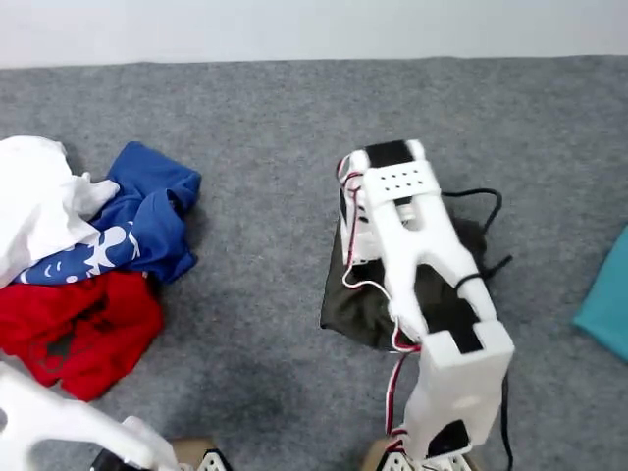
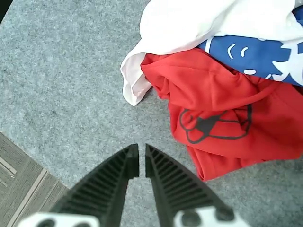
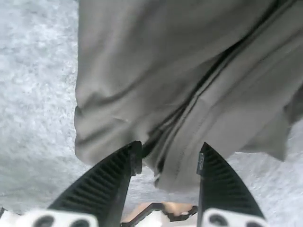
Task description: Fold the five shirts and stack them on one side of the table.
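As R gripper [image 3: 170, 150] straddles olive shirt [image 3: 180, 71] hem, jaws wide:
L gripper [image 2: 141, 150] nearly closed, empty, nr red shirt [image 2: 227, 118].

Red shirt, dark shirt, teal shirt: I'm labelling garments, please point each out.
red shirt [image 2: 215, 90], left wrist view, middle of its front.
dark shirt [image 3: 156, 71], right wrist view, middle of the fabric.
teal shirt [image 1: 610, 299], high view, its visible corner.

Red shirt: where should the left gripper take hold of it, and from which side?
Probably the free corner of the red shirt nearest the left gripper, approached from the bare grey mat side. Its far edge lies under the white shirt and blue shirt, so pulling there would likely drag them. Open the shut gripper first.
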